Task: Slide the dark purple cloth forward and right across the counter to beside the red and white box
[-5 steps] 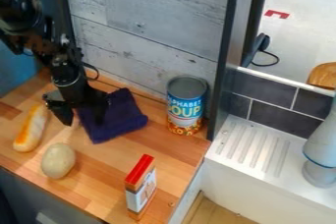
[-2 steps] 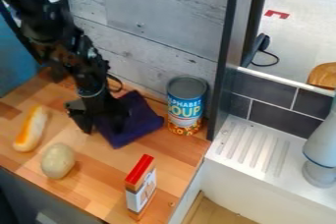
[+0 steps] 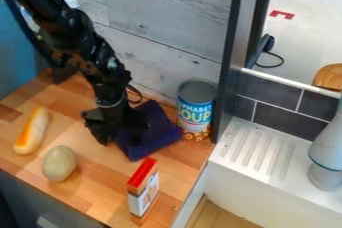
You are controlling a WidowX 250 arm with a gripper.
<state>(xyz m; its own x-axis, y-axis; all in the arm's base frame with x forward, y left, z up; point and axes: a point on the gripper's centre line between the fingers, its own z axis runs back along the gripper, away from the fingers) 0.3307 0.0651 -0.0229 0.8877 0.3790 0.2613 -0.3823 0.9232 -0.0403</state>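
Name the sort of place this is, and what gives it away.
Probably a toy or mock-up kitchen: a wooden counter, a soup can and a white sink unit with a ribbed drainboard.

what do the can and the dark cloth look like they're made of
The can looks like metal with a printed paper label: its top is dull grey and rimmed, the label bright blue. The cloth seems to be soft woven fabric, matt and deep purple, though its weave is too fine to tell.

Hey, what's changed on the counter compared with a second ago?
The gripper and the purple cloth moved together toward the picture's right and slightly down; the soup can shifted slightly right too. The bread, pale oval object and red-topped box stayed put.
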